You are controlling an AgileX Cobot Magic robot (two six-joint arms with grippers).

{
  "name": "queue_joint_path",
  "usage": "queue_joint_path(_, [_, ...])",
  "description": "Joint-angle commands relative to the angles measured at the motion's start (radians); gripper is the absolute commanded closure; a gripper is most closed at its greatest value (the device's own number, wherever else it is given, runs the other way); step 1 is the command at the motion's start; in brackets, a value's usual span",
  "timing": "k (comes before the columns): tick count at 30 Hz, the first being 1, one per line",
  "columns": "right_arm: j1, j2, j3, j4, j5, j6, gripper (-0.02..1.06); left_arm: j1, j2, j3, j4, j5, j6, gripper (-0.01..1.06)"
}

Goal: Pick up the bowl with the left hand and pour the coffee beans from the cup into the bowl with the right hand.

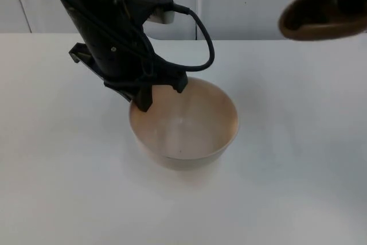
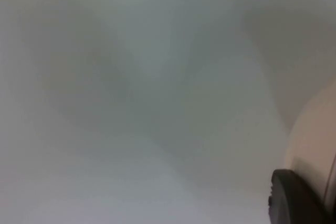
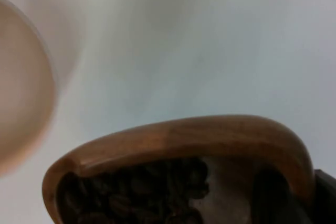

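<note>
Left gripper (image 1: 143,98), jaws clamped on the beige bowl's (image 1: 189,127) ten-o'clock rim at table (image 1: 298,170) centre; right gripper, jaws unseen, holds the bean-filled wooden cup (image 1: 321,12) at two o'clock; next: lift, then pour.

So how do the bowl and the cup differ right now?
The bowl is pale beige, the cup dark brown wood. The bowl is empty with the left hand at its rim; the cup holds coffee beans and is carried aloft at the right hand. The bowl looks wider. Both are open-topped.
</note>
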Motion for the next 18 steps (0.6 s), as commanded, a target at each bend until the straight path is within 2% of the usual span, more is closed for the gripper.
queue_joint_path(1, [0.024, 0.026, -0.043, -0.003, 0.011, -0.001, 1.05, -0.005, -0.005, 0.0, -0.001, -0.012, 0.0, 1.05])
queue_joint_path(10, [0.078, 0.081, -0.071, -0.021, 0.011, -0.001, 1.05, -0.005, -0.005, 0.0, -0.001, -0.012, 0.0, 1.05])
queue_joint_path(14, [0.089, 0.081, -0.071, -0.058, 0.011, -0.001, 1.05, -0.005, -0.005, 0.0, -0.001, -0.012, 0.0, 1.05])
queue_joint_path(18, [0.089, 0.081, -0.071, -0.057, 0.011, -0.005, 1.05, -0.005, -0.005, 0.0, -0.001, -0.012, 0.0, 1.05])
